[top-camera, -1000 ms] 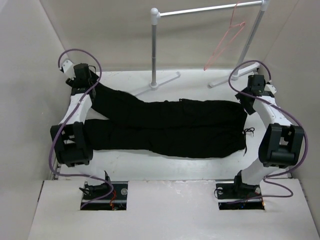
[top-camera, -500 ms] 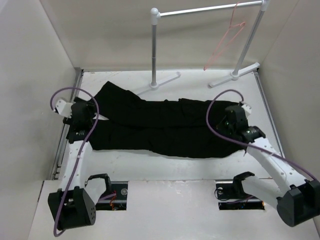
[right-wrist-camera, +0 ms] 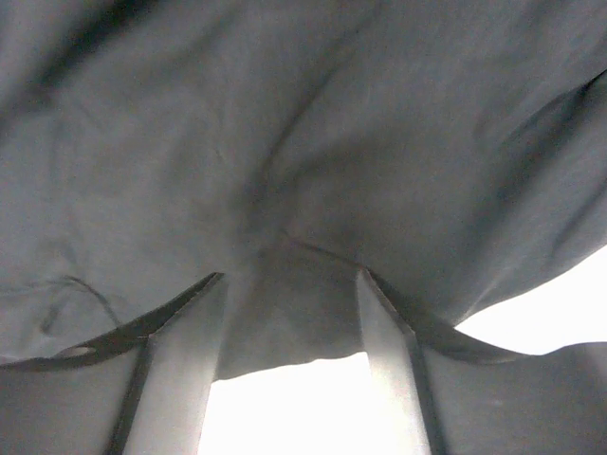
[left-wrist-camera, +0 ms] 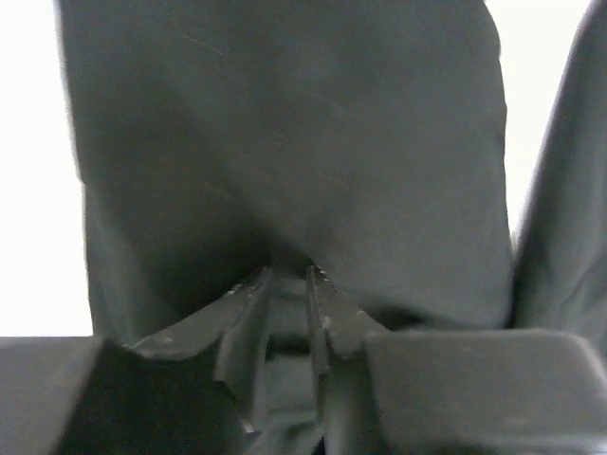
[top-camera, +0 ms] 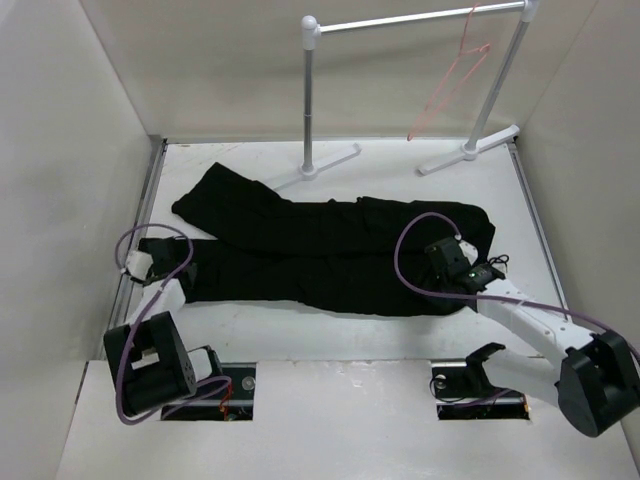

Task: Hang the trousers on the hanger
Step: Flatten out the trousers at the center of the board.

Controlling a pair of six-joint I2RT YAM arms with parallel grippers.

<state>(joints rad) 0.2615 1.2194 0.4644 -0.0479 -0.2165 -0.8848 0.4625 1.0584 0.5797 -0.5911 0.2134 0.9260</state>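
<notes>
Trousers [top-camera: 330, 260] under nearly closed left claw [left-wrist-camera: 287, 273], right claw [right-wrist-camera: 290, 275] wide

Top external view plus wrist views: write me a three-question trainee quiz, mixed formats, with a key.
1. True or false: the hanger hangs from the rail.
2. The trousers lie: A) spread on the table; B) draped over the rail; C) on the hanger.
3. Fill in: the ___ claw has its jaws wide apart at the trousers' edge.
Key: 1 true; 2 A; 3 right claw.
</notes>
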